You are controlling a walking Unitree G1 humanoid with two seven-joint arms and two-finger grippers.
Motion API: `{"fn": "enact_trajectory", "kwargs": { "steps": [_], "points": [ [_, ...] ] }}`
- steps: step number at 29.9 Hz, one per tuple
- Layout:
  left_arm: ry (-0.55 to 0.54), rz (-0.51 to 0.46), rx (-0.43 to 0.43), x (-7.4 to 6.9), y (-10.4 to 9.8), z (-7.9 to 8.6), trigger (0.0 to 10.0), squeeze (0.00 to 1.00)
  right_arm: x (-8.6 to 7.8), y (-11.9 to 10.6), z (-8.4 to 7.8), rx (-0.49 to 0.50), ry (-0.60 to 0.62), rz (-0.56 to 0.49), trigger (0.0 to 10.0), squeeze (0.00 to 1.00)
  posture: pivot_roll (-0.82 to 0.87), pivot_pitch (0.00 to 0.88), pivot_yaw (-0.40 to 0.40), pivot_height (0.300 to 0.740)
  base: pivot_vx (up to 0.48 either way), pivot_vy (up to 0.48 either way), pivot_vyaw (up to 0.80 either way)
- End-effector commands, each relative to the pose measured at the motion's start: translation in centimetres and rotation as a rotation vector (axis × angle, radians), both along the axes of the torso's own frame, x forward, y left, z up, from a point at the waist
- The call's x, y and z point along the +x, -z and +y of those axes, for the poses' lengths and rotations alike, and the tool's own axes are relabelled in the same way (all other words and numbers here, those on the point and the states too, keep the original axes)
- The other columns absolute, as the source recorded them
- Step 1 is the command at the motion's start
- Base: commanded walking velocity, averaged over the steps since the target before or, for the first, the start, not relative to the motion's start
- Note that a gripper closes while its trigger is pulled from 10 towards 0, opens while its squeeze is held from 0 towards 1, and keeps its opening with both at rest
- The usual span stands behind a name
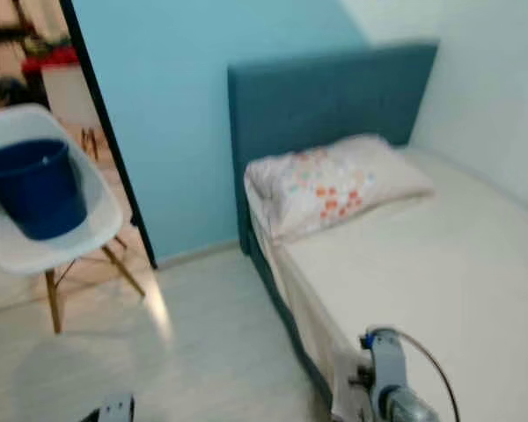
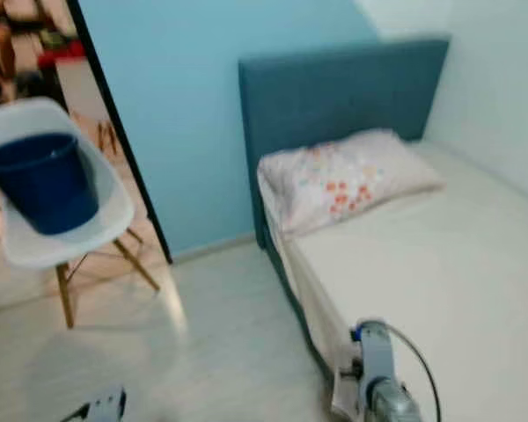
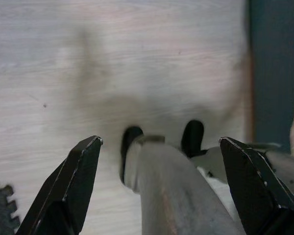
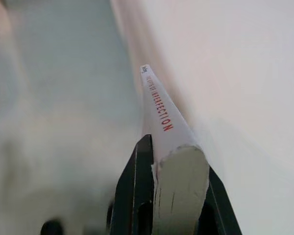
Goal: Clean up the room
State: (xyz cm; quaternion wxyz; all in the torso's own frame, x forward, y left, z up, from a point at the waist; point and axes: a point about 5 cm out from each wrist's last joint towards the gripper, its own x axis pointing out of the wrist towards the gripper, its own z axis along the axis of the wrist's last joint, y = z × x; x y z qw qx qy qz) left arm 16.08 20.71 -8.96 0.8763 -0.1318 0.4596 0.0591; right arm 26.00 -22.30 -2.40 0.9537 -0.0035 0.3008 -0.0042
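Head camera, slightly blurred: a bed (image 1: 475, 264) with a teal headboard (image 1: 330, 92) stands against a pale blue wall, and a spotted pillow (image 1: 334, 185) lies at its head. To the left, a white chair (image 1: 57, 237) holds a dark blue bucket (image 1: 37, 186) on its seat. The right arm (image 1: 392, 387) rises at the lower edge over the side of the bed.

Left wrist camera: the left gripper (image 3: 161, 166) hangs above light wooden floor, its two black fingers spread wide with nothing between them.

Right wrist camera: the right gripper (image 4: 174, 196) is clamped on a white book (image 4: 169, 132) with red spine lettering, held beside the bed's edge
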Motion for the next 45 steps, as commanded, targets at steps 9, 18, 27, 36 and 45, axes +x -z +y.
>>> {"fn": "enact_trajectory", "kwargs": {
  "steps": [9,18,27,36,45],
  "points": [
    [0.005,0.028,0.003,-0.9,0.4,0.0,10.0,0.0,3.6,-3.5,0.5,0.17,0.045,-0.192,10.0,0.0,-0.05,0.0,-0.042,0.736,0.314,0.0,-0.4],
    [0.007,0.038,0.005,-1.2,0.5,0.0,10.0,0.0,3.6,-3.4,1.5,0.245,0.005,-0.197,10.0,0.0,-0.05,0.0,-0.039,0.736,0.316,0.0,-0.09],
    [0.01,0.043,0.012,-1.4,0.5,0.2,10.0,0.0,4.2,-3.8,1.8,0.379,0.026,-0.209,10.0,0.0,-0.06,0.0,-0.04,0.736,0.314,0.0,0.0],
    [0.009,0.038,0.019,-1.3,0.5,0.3,10.0,0.0,4.4,-4.4,0.0,0.49,0.174,-0.234,10.0,0.0,-0.06,0.0,-0.037,0.711,0.314,0.0,0.0],
    [-0.033,-0.004,0.04,0.0,-0.2,1.0,10.0,0.0,4.4,-4.5,-0.5,0.559,0.213,-0.249,10.0,0.0,-0.06,0.0,-0.031,0.681,0.21,0.0,0.0]
  ]
}}
